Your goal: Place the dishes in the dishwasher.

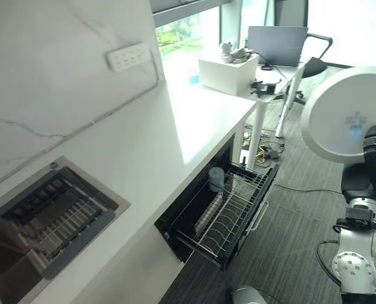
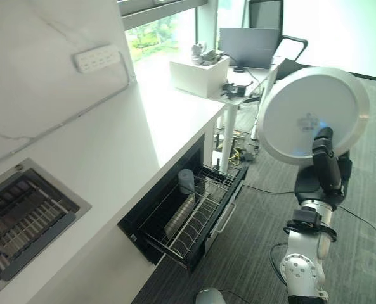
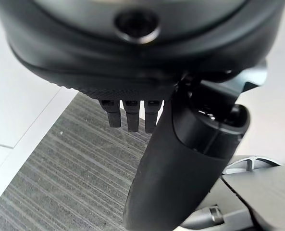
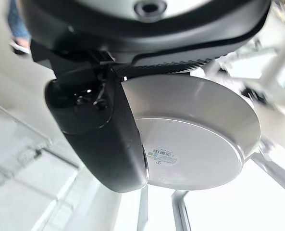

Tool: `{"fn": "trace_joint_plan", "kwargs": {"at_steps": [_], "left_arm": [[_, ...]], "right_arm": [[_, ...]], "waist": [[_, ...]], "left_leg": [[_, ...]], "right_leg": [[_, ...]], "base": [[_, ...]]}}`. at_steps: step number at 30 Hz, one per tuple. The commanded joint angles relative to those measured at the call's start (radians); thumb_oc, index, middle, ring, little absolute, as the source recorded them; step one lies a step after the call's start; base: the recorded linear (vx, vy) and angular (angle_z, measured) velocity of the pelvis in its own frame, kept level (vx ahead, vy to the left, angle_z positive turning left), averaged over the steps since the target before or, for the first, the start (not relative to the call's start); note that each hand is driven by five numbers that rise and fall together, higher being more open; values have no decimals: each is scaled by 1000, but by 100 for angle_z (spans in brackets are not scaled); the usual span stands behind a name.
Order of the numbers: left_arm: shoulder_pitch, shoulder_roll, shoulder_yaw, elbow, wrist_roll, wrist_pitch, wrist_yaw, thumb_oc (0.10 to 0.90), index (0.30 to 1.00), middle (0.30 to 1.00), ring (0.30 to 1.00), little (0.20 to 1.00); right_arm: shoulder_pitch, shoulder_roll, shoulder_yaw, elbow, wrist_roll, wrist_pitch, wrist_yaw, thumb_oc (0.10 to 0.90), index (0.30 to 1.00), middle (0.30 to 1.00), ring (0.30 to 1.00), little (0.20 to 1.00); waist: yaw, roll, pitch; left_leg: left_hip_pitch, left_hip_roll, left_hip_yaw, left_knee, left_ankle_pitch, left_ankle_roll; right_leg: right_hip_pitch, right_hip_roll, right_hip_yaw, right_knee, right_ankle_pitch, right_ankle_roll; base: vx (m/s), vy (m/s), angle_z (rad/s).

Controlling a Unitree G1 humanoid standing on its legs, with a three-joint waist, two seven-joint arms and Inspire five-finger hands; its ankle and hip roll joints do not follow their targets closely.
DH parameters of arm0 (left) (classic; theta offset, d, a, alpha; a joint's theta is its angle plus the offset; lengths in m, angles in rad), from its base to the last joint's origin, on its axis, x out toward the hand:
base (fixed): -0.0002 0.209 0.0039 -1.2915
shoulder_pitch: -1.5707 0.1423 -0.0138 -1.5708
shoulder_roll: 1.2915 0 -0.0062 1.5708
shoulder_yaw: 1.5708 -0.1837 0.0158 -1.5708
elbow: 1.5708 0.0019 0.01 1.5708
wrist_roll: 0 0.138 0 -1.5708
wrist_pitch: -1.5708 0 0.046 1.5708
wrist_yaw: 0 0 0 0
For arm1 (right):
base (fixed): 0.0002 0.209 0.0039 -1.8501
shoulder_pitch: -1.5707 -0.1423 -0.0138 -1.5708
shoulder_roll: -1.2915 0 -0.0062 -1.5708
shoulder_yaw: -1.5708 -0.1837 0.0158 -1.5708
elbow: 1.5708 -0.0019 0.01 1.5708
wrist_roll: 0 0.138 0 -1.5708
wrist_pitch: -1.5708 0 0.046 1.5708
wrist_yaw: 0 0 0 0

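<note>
one white plate (image 2: 311, 114) rides upright in the right hand (image 2: 327, 161), thumb reaching past the lower rim onto its underside, high and well apart from the open dishwasher rack (image 2: 191, 218). that thin grip could let it slip; left hand (image 3: 180, 159) hangs relaxed.

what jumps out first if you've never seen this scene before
The big white plate held upright in the right hand, out over the carpet. Next, the dishwasher's wire rack pulled out under the white counter, with a grey cup at its back.
</note>
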Motion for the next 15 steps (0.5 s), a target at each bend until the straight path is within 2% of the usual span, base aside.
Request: {"fn": "trace_joint_plan", "kwargs": {"at_steps": [1,4,10,15], "left_arm": [[-113,-12,13,-36,-29,-46,-12,800,900,900,900,900],[-110,-9,14,-43,-39,-41,-16,800,900,900,900,900],[-94,-4,9,-63,-57,-20,-33,800,900,900,900,900],[-75,-16,0,-89,-53,-25,-47,800,900,900,900,900]], "right_arm": [[-119,-1,0,-69,-4,-5,90,400,300,300,300,300],[-113,2,4,-25,14,6,114,400,300,300,300,300],[-115,16,62,49,-44,49,111,400,300,300,300,300],[-124,43,155,131,-111,84,125,400,300,300,300,300]], "waist": [[20,-29,16],[24,-26,19],[51,-21,26],[94,-19,32]], "left_leg": [[-52,17,-83,113,-140,4],[-50,16,-83,113,-142,3],[-58,9,-98,113,-137,3],[-69,-10,-127,113,-135,9]], "right_leg": [[104,-67,-26,-118,0,95],[103,-70,-32,-118,-2,94],[110,-82,-64,-118,-5,93],[129,-101,-114,-118,-7,94]], "base": [[24,-12,-4],[0,0,0],[13,14,5],[27,55,37]]}}
